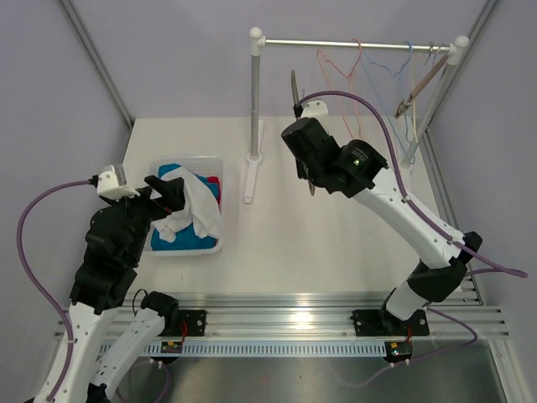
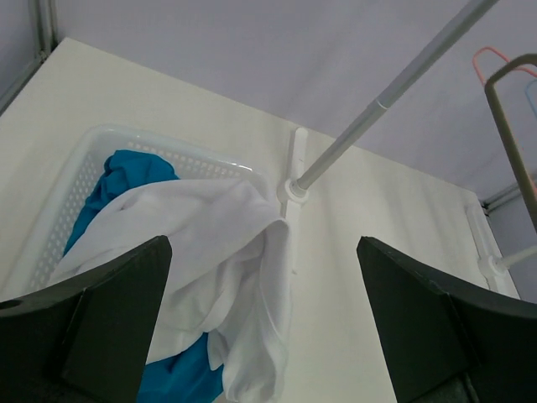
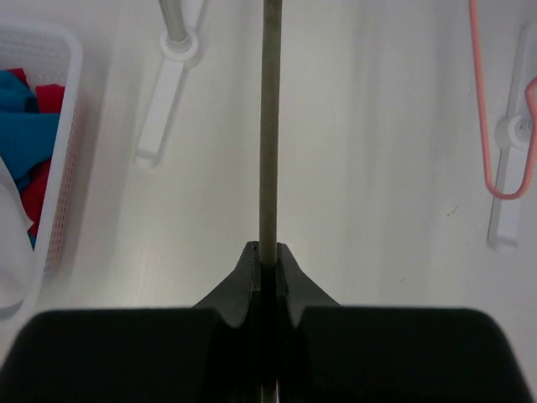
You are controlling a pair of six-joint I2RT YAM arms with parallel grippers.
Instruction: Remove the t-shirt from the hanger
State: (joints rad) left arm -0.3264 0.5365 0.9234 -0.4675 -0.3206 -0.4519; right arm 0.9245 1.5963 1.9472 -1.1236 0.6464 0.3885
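White t-shirt (image 1: 200, 208) in the basket (image 1: 201, 158), hanger (image 3: 268, 126) in the right claw (image 3: 268, 260).
The t-shirt lies on top of the blue and red clothes in the basket, and part of it lies near the basket's right edge. The left claw (image 1: 168, 195) hangs high above the basket with its 2 fingers spread wide and nothing between them. The right claw is well to the right of the basket and squeezes the thin grey bar of the hanger. The rack (image 1: 352, 42) stands on the bench (image 1: 336, 243), to the right of the basket.
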